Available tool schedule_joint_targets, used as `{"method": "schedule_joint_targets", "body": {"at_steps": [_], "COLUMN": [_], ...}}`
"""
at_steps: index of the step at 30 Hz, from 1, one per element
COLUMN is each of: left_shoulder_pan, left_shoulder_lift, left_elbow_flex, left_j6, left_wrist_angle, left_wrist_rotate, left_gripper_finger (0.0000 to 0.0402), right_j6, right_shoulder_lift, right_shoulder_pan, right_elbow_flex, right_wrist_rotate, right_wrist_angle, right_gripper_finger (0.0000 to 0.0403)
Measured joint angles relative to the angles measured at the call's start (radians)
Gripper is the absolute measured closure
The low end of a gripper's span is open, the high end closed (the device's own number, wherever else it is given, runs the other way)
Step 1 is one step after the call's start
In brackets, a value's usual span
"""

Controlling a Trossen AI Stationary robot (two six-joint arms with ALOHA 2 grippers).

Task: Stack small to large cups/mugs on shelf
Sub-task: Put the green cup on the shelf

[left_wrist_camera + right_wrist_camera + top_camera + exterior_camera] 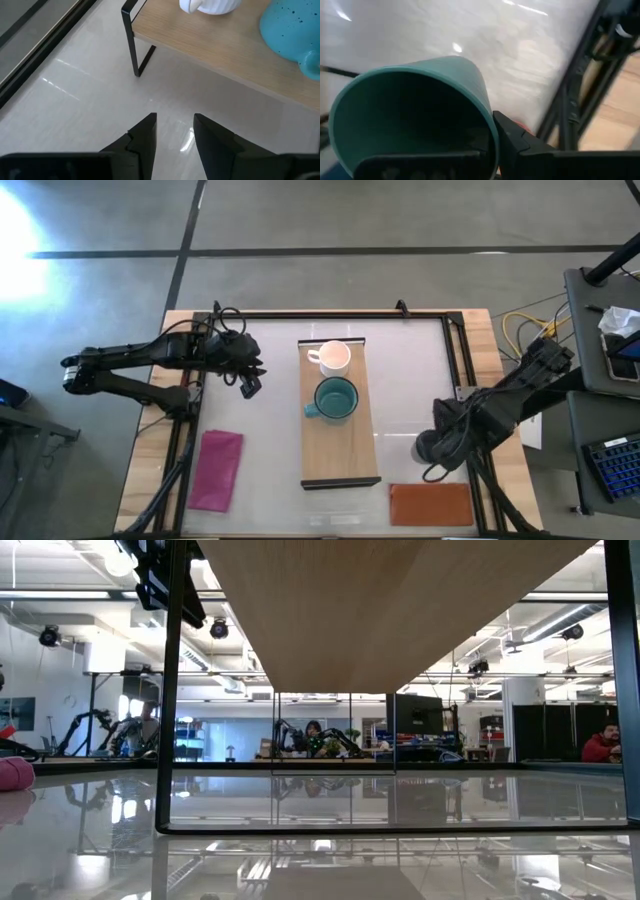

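Observation:
The light-wood shelf point(340, 450) stands on dark legs mid-table. On it stand the white mug point(333, 357) at the far end and the teal mug point(336, 399) just nearer, both upright on their bases. My left gripper point(175, 132) is open over the bare table left of the shelf's far end; the white mug point(212, 5) and teal mug point(290, 30) show ahead of it. My right gripper point(432, 450) is to the right of the shelf's near half, shut on the dark green mug point(410, 110). In the high view the arm covers that mug. My right gripper holds the dark green mug by its rim wall point(487, 127). One finger point(520, 145) lies outside the wall and the other seems to reach inside the hollow. The mug's open mouth faces the wrist camera. Whether it rests on the table, I cannot tell.
A magenta cloth point(218, 470) lies near the table's left near corner, and a reddish-brown mat point(430, 503) lies at the near edge right of the shelf. A dark frame rail point(320, 315) runs round the table. The shelf's near half is bare wood.

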Motion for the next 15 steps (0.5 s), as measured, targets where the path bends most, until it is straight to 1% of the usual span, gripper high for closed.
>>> {"method": "schedule_joint_targets", "body": {"at_steps": [4, 7, 11, 15], "left_shoulder_pan": [0.0, 0.0, 0.0, 0.0], "left_shoulder_lift": [0.0, 0.0, 0.0, 0.0], "left_elbow_flex": [0.0, 0.0, 0.0, 0.0], "left_j6": [0.0, 0.0, 0.0, -0.005], "left_wrist_angle": [0.0, 0.0, 0.0, 0.0], "left_wrist_rotate": [0.0, 0.0, 0.0, 0.0], "left_gripper_finger": [0.0287, 0.0287, 0.0287, 0.0287], "right_j6": [-0.031, -0.111, -0.286, -0.497], "right_shoulder_lift": [0.011, 0.042, 0.118, 0.223], "right_shoulder_pan": [-0.012, -0.04, -0.108, -0.2], "right_elbow_flex": [0.125, 0.221, 0.355, 0.491], "right_wrist_rotate": [0.106, 0.17, 0.224, 0.247], "right_wrist_angle": [-0.042, -0.05, -0.05, -0.049], "right_gripper_finger": [0.0394, 0.0394, 0.0394, 0.0394]}}
